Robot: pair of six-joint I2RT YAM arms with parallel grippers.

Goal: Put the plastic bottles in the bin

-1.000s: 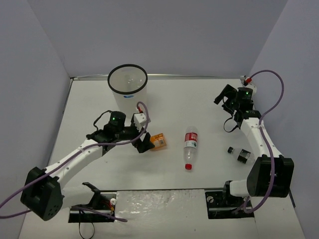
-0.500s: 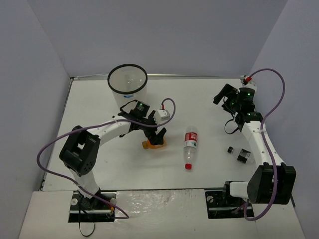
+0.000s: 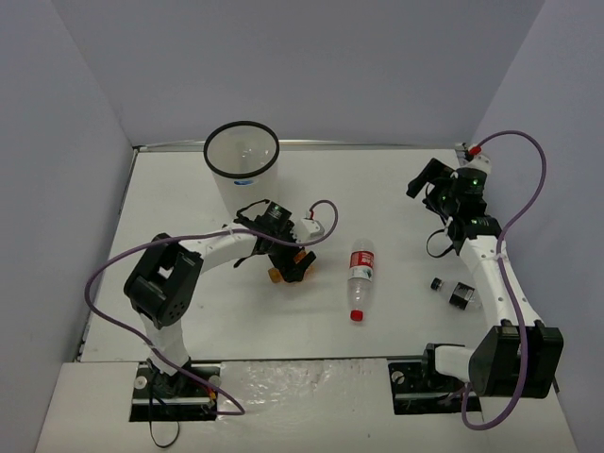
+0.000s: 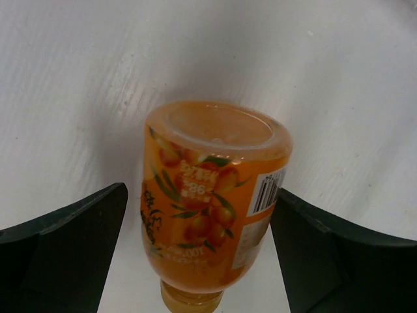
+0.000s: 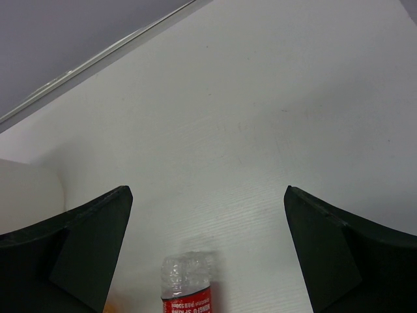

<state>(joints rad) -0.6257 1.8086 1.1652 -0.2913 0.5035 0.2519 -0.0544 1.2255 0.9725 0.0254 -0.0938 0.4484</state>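
Observation:
The short orange bottle (image 4: pixel 208 195) lies on the white table between the jaws of my left gripper (image 4: pixel 201 190), base toward the camera. The jaws are open: the right finger is at the label, and the left one stands a little off. In the top view this gripper (image 3: pixel 289 261) is just right of the black-rimmed white bin (image 3: pixel 242 162). The red-label bottle (image 3: pixel 360 278) lies mid-table and shows in the right wrist view (image 5: pixel 187 287). A small clear bottle with a dark label (image 3: pixel 457 293) lies near the right arm. My right gripper (image 3: pixel 423 181) is open and empty, raised at the far right. No plain clear bottle shows.
Grey walls close the table at the back and both sides. The bin's pale side (image 5: pixel 26 189) shows at the left edge of the right wrist view. Purple cables loop off both arms.

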